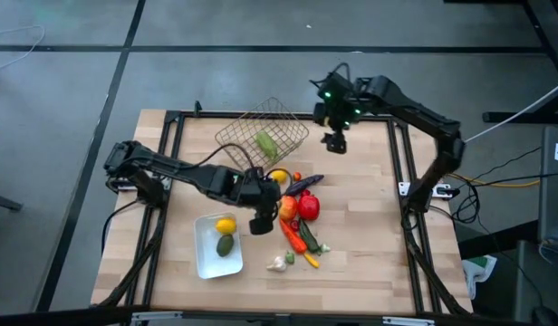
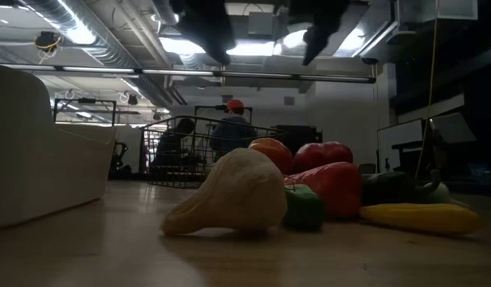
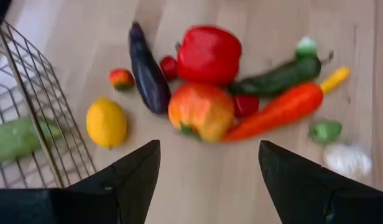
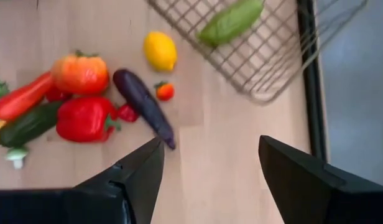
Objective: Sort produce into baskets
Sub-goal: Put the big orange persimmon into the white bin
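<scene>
Produce pile sits mid-table: orange tomato (image 3: 201,112), red pepper (image 3: 208,54), eggplant (image 3: 147,68), carrot (image 3: 280,111), cucumber (image 3: 278,78), garlic (image 3: 347,159), a small green piece (image 3: 326,130), a strawberry-like bit (image 3: 121,78), and a loose lemon (image 3: 106,122).

Left gripper (image 1: 262,222) hangs right over the near edge of that pile, jaws spread wide, nothing between them. In its wrist view the tomato is dead ahead between the fingers (image 3: 126,180), so my read is it's lining up on the tomato or the lemon next to it. Pile is packed tight and pieces touch, so a pick from the outer edge is less likely to shove the neighbours.

White tray (image 1: 206,263) is just beside the left gripper on the side away from the pile; it holds a lemon (image 1: 226,225) and an avocado (image 1: 226,244). Wire basket (image 1: 261,136) is toward the far side of the table, tipped, with one green vegetable (image 1: 266,143) in it. Looks like fruit to the tray, veg to the basket, but that's a guess from three items.

Right gripper (image 1: 334,140) is moving high beside the basket's far corner, jaws also apart and empty, clear of the left arm's work zone.
</scene>
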Controlling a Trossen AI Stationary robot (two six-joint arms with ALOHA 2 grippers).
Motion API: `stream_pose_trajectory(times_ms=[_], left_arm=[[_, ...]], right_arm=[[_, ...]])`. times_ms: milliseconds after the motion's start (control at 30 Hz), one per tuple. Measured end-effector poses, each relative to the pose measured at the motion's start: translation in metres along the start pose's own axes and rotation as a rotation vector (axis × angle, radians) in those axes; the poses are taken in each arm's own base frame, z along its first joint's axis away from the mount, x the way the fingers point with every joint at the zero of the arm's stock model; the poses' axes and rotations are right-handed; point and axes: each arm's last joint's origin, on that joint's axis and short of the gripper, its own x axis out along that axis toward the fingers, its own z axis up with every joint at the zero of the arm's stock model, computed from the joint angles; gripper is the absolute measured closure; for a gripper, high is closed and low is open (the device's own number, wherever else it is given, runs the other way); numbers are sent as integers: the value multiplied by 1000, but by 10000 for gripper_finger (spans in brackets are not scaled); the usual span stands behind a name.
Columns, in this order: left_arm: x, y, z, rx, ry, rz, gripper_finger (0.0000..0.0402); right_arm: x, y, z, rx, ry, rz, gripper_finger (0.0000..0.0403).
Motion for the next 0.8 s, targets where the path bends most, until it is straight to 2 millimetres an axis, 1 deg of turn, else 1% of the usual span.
stream_pose_trajectory(times_ms=[100,233,300,433,567,700,800], left_arm=[[2,5,6,-55,-41,-4,132],[3,9,10,-174,-66,-10,132],[3,9,11,-242,-77,-16,132],[3,9,11,-389,-74,-21,132],[9,7,11,-583,-63,-23,132],[24,3,10,-735,-46,-15,132],[40,-1,7,-800,-8,12,132]], right_arm=[[2,8,-23,22,-16,-7,143],[8,18,-51,56,-64,-23,143],[12,22,-65,75,-88,-30,143],[26,29,-88,105,-82,-26,143],[43,32,-102,132,-74,-21,143],[59,32,-108,137,-80,-23,143],[70,32,-111,135,-98,-28,143]])
